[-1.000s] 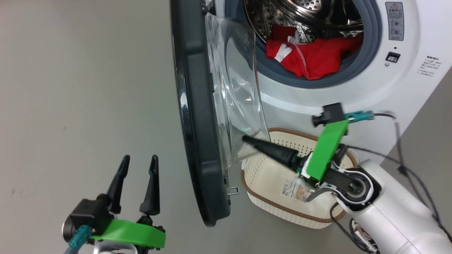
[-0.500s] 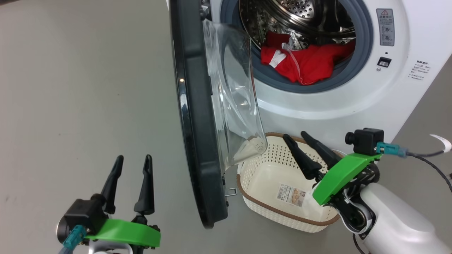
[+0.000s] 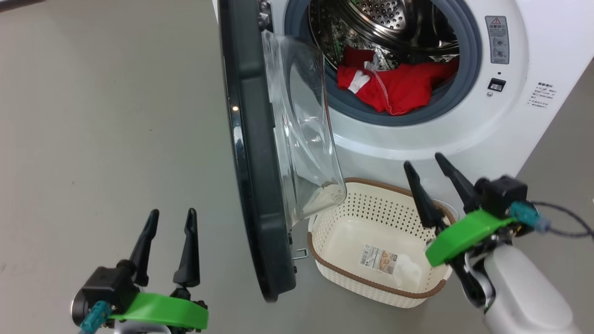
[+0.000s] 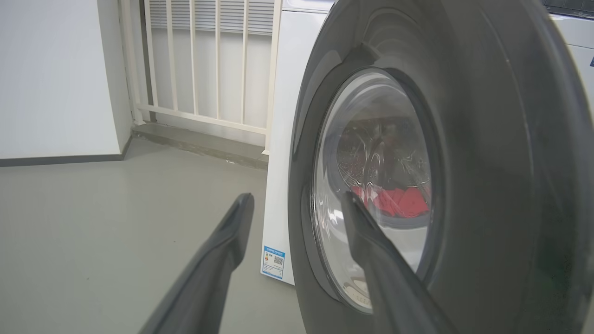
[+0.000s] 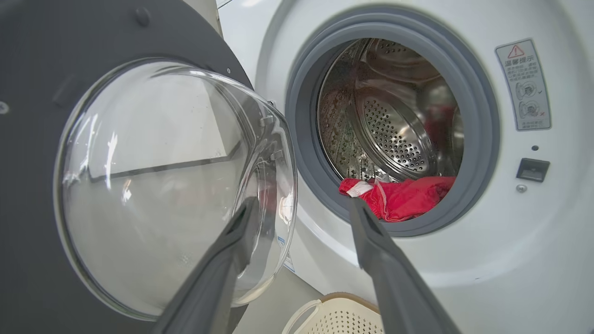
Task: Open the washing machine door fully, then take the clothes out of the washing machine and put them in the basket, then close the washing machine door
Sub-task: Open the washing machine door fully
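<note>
The washing machine door (image 3: 253,153) stands swung out edge-on, its black rim and clear glass bowl (image 5: 162,185) facing the drum. Red clothes (image 3: 394,86) lie at the front of the steel drum of the white washing machine (image 3: 464,134). The cream basket (image 3: 352,232) with a brown rim sits on the floor below the opening, holding only its paper label. My right gripper (image 3: 424,163) is open over the basket's right end, fingers pointing at the drum, apart from the door. My left gripper (image 3: 171,214) is open, on the floor side of the door's outer face (image 4: 487,162), touching nothing.
Grey floor (image 3: 106,116) stretches left of the door. A white railing (image 4: 204,69) and a wall stand behind the machine in the left wrist view. A cable (image 3: 564,218) trails from my right wrist camera.
My right gripper has drawn back from the door's glass and turned from pointing left at it to pointing up at the drum. The head camera shifted slightly. The left gripper stayed put.
</note>
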Robot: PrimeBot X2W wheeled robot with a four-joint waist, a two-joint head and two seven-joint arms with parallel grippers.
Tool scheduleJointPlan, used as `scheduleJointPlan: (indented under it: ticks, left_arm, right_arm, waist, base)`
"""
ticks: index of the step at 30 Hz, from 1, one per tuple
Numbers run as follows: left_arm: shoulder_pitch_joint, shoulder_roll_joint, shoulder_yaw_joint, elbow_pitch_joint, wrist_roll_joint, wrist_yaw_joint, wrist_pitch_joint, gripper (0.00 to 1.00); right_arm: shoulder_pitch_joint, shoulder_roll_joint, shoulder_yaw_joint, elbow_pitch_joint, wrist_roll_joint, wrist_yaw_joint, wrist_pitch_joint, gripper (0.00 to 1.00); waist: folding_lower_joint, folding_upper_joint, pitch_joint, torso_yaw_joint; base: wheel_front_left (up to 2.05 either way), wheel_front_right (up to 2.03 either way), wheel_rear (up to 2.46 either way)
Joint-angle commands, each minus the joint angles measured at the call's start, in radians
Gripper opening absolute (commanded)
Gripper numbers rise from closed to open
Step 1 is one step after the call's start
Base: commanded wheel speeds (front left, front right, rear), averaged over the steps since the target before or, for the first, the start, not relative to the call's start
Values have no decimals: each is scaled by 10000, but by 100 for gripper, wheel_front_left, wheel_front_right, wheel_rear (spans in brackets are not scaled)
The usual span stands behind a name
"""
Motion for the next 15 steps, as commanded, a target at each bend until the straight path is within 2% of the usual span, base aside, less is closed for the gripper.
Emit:
scheduleJointPlan:
  ticks: [1, 8, 15]
  left_arm:
    - [-149, 162, 383, -289, 155, -62, -48, 100]
    - [-178, 148, 445, -361, 273, -107, -48, 100]
    - [-144, 135, 467, -398, 434, -104, -48, 100]
  right_arm:
    - [120, 136, 71, -290, -249, 63, -63, 100]
    - [1166, 684, -1341, -1523, -2555, 63, -65, 100]
    - [1977, 879, -1893, -2377, -2977, 63, -65, 100]
  waist:
    - [0, 0, 5, 8]
    - [0, 0, 38, 68]
    - [0, 0, 22, 76]
  base:
    - [0, 0, 0]
    - [0, 0, 0]
    - [0, 0, 0]
